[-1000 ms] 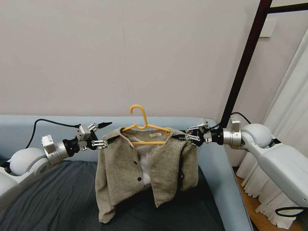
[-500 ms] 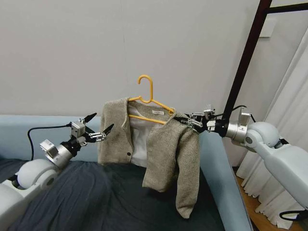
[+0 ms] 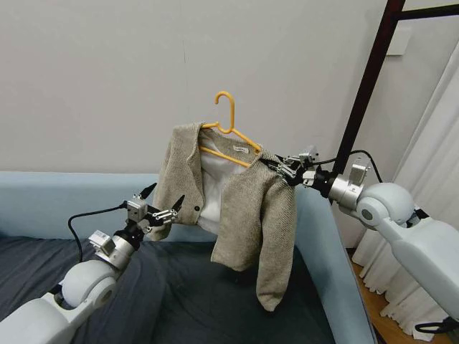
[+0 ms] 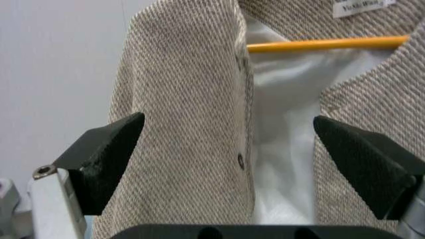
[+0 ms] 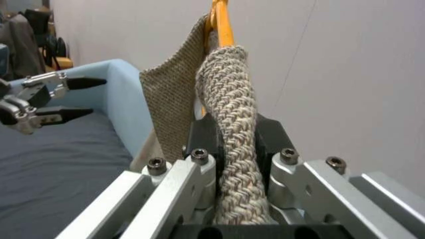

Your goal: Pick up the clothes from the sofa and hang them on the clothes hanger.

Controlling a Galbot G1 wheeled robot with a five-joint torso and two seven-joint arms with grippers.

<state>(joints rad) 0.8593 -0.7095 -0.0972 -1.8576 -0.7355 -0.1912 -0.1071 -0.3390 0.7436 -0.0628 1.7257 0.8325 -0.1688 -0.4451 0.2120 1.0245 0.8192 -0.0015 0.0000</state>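
Beige in a coarse knit, with white lining: one cardigan (image 3: 247, 208), draped on one orange plastic hanger (image 3: 231, 118). Hangs tilted in the air, with the light-blue sofa (image 3: 43, 193) and its dark-blue seat cushion (image 3: 186, 301) well below the hanger. Right gripper (image 3: 283, 168) at the hanger's lower end, clenched on the cardigan's shoulder. Left gripper (image 3: 166, 193) lower than the hanger, near the cardigan's front edge, spread wide and gripping nothing.

From the right wrist: thick twisted knit pinched between two black pads, the hanger's orange edge rising behind, the left gripper farther off over the cushion. From the left wrist: two black fingertips wide apart with the cardigan beyond them, one dark button (image 4: 240, 160), the hanger's straight bar, and one white neck label (image 4: 362, 6), its writing cut off and unreadable. From the head: one tall dark rack pole (image 3: 366, 86) beyond the hanger's lower end.
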